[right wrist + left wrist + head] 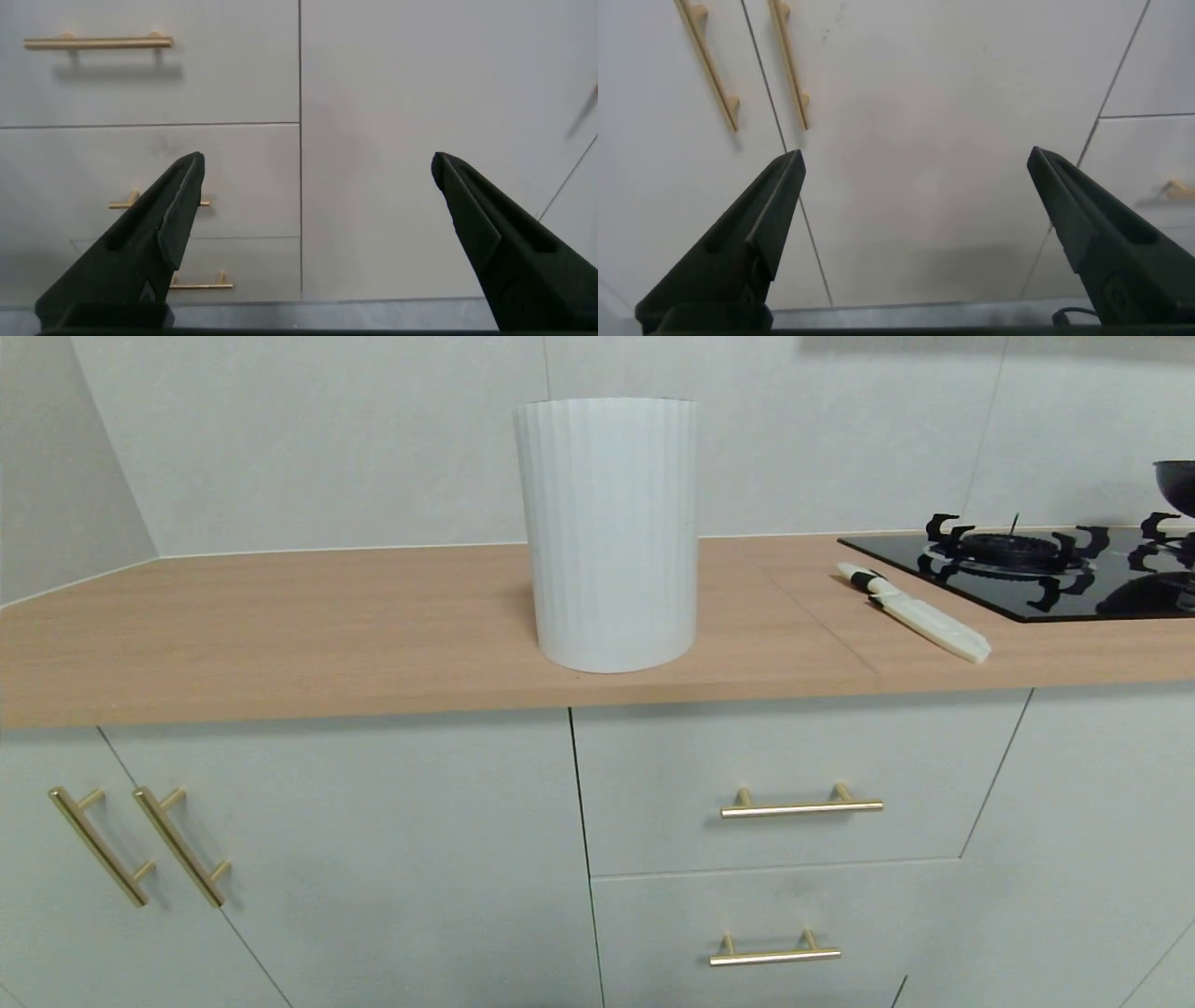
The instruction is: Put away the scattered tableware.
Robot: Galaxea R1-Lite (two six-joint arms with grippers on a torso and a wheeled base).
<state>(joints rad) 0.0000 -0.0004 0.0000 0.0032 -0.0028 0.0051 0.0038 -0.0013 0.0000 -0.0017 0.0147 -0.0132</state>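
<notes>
A tall white ribbed container [609, 532] stands upright near the front edge of the wooden countertop [280, 625]. To its right a white knife with a black band [913, 611] lies flat on the counter beside the hob. My left gripper [915, 163] is open and faces the white cabinet doors below the counter, with nothing between its fingers. My right gripper [318, 168] is also open, facing the drawer fronts, and holds nothing.
A black gas hob [1036, 569] with pan supports sits at the far right, a dark pot [1176, 485] at its edge. Below the counter are cabinet doors with gold handles [177, 845] and drawers with gold bar handles [801, 805]. A white tiled wall is behind.
</notes>
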